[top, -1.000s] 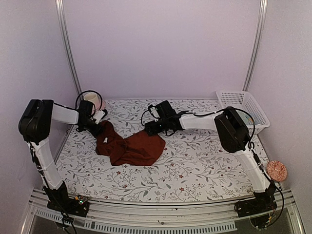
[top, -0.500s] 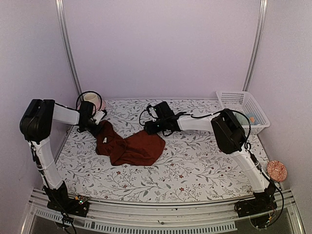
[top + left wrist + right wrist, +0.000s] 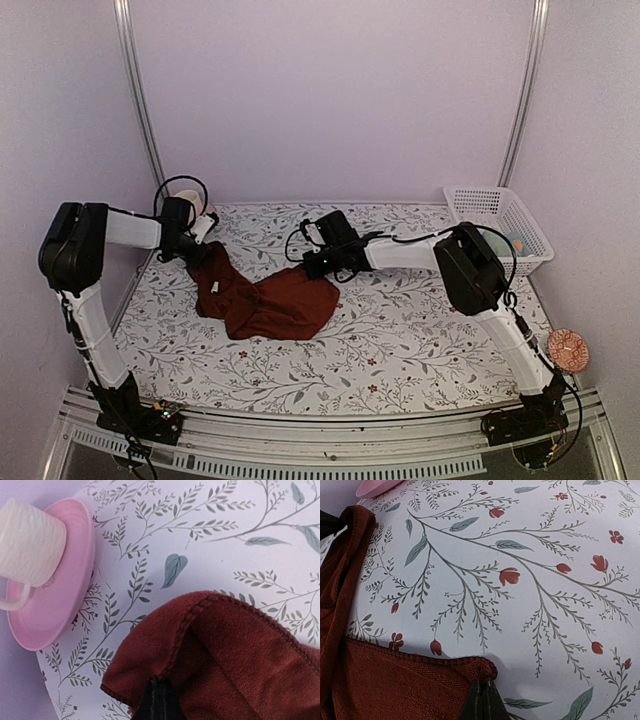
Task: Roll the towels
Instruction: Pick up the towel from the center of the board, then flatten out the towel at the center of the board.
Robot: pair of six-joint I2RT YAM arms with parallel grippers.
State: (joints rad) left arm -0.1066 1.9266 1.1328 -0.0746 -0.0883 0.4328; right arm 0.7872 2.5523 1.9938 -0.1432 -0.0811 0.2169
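1. Early stage, by the look of it: no roll begun on the maroon towel [image 3: 268, 298], lying rumpled and loosely bunched on the table [image 3: 420, 330], left of centre, between the two arms.
2. Left end effector [image 3: 159, 696] pinched fully closed on the towel's far-left hemmed corner, near the pink saucer [image 3: 65, 580] and the cream cup [image 3: 30, 542] at the table's back left.
3. Right end effector [image 3: 482, 696] likewise clamped tight on the far-right corner, with the hem curled over just at the fingertips.
4. Judged a spreading step: both far corners gripped, probably for pulling the cloth flat. Flattening and all of the rolling left to do.
5. Light-blue towel not clearly made out. Only a bluish speck inside the white basket [image 3: 478, 192] at the back right, too small to identify.
6. Towel fabric: thick, soft, short-piled like terry or microfibre, deep brick-maroon, with a stitched overlocked edge. Limp, draping in soft folds. Small white tag [image 3: 215, 287] showing on the left part.
7. Table covering: smooth white sheet printed with grey-green leaves and small red flowers. Flat and slick in appearance, so likely to let the cloth slide.
8. Basket: rigid white lattice, rectangular. Saucer: glossy, round. Cup: finely ribbed, with a handle.
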